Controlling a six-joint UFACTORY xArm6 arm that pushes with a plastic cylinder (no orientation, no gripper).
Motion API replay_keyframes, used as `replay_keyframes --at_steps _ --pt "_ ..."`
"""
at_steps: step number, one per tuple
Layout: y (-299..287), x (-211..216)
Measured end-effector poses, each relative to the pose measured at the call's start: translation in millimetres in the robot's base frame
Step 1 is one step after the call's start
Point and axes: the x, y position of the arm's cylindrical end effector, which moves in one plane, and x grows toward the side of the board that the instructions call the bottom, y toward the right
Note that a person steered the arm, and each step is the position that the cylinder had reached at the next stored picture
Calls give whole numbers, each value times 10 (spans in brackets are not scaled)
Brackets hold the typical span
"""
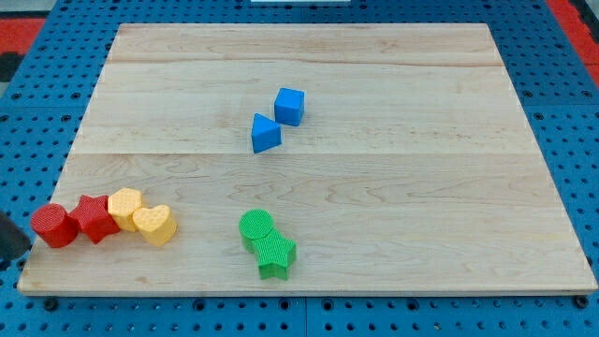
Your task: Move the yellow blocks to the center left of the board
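Two yellow blocks sit near the board's bottom left: a rounded, several-sided yellow block (pixel 124 208) and a yellow heart (pixel 154 225), touching each other. A red star (pixel 94 217) touches the yellow several-sided block on its left. A red cylinder (pixel 54 226) sits left of the star. A dark rod enters at the view's left edge. What shows of my tip (pixel 15 251) lies just left of the red cylinder, off the board's corner. Its very end is hard to make out.
A green cylinder (pixel 255 227) and a green star (pixel 274 254) touch at the bottom middle. A blue cube (pixel 289 106) and a blue triangle (pixel 265 133) sit above the centre. The wooden board (pixel 393 178) lies on a blue perforated table.
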Motion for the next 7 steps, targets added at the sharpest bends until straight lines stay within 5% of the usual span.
replay_keyframes --at_steps 1,3,7 --pt "648 258" --pt "1615 112" --pt "1175 -386"
